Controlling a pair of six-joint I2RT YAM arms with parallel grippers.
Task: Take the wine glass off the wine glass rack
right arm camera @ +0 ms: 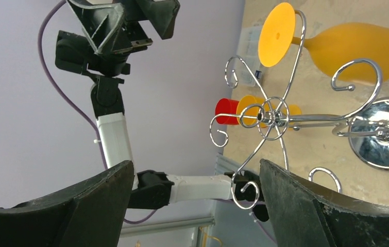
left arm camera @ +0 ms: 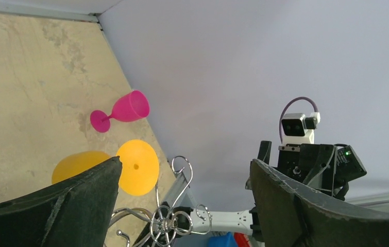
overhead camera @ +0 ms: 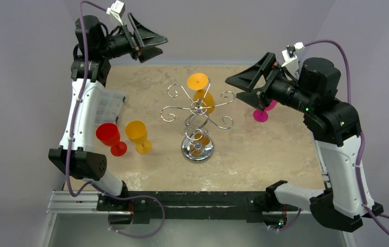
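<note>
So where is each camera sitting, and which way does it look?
Top external: high behind the arms, looking down on the table, rack and both whole arms.
Left wrist: on the left arm, looking across at the right arm; its open left pincer shows.
Right wrist: on the right arm, looking back at the left arm; its open right pincer shows.
All three share the hanging orange glass.

Red goblet (overhead camera: 108, 136) stands beside orange goblet (overhead camera: 136, 133), pink goblet (left arm camera: 129, 107) apart.

Top view overhead; wrist views raised, tilted sideways, sharing wine glass rack (overhead camera: 198, 107).
</note>
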